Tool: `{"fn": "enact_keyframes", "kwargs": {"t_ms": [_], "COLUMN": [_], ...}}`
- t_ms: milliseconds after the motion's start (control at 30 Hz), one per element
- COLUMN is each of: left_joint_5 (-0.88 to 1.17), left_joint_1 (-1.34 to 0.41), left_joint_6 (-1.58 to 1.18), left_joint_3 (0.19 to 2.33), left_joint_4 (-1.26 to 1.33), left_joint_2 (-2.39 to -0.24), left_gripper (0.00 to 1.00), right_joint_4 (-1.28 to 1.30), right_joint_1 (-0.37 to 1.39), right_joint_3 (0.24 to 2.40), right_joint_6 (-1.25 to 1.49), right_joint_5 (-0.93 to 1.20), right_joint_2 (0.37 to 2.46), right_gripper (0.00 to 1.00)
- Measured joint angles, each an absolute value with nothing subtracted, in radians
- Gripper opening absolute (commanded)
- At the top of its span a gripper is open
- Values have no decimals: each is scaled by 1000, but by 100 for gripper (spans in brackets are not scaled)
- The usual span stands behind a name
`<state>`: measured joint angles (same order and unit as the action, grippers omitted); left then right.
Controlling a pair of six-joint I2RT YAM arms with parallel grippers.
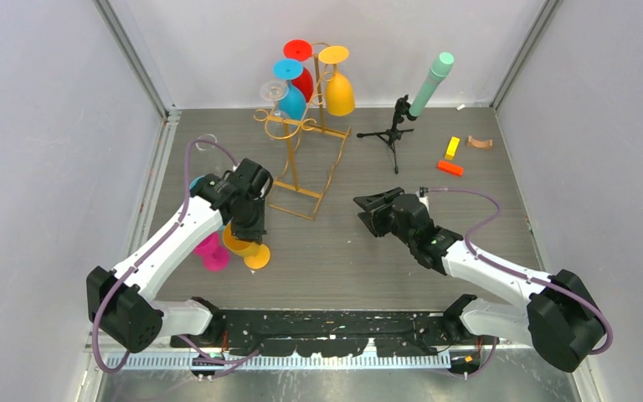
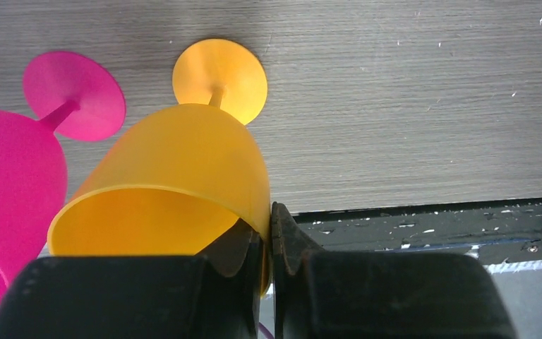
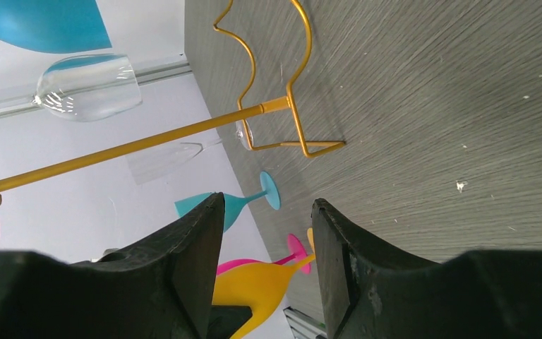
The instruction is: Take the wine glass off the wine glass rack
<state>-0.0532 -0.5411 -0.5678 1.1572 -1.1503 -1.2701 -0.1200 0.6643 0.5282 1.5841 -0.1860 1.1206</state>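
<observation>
While the left gripper [image 2: 269,236] was clamped shut on the rim of an orange wine glass [image 2: 176,155], that glass was held low over the table [image 1: 435,243]. It was off the wine glass rack [image 1: 289,159] and just beside a pink glass [image 2: 14,183]. Whether it rested on the surface could not be told. The right gripper [image 3: 267,212] was seen partly open and empty, pointed toward the rack's base.

Several risks were judged likely. The thin rim could be lost from so narrow a pinch. If the glass were released on its side, it could be rolled into the pink one. If the right arm were sent for another glass, the light wire rack could be tipped or dragged, and the closely hung neighbours could be knocked from their hooks.

Four glasses were counted on the rack: one red glass [image 1: 304,82], one blue glass [image 1: 293,102], one yellow glass [image 1: 340,94] and one hanging clear glass [image 1: 274,90]. Four were counted off it: the orange, the pink and, in the right wrist view, one teal glass [image 3: 212,206] and one standing clear glass [image 3: 162,159]. One black tripod [image 1: 393,134] with one green tube [image 1: 432,82], one yellow block [image 1: 452,147], one orange block [image 1: 450,167] and one brown curved piece [image 1: 480,142] were also noted.
</observation>
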Motion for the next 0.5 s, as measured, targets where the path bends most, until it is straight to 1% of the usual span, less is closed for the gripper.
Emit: {"fn": "enact_keyframes", "kwargs": {"t_ms": [233,400,500], "left_joint_5": [-79,-94,-105], "left_joint_1": [-542,-541,-542], "left_joint_6": [-568,-567,-567], "left_joint_3": [1157,1159,1179], "left_joint_4": [-1155,-1168,-1177], "left_joint_2": [-1271,-1270,-1266], "left_gripper": [33,39,46], "right_joint_4": [-104,-93,-78], "right_joint_1": [664,664,664], "right_joint_3": [528,529,530], "right_joint_6": [1579,1573,1567], "right_joint_5": [-186,-186,-189], "right_joint_2": [1121,1121,1121], "right_gripper": [54,54,54]}}
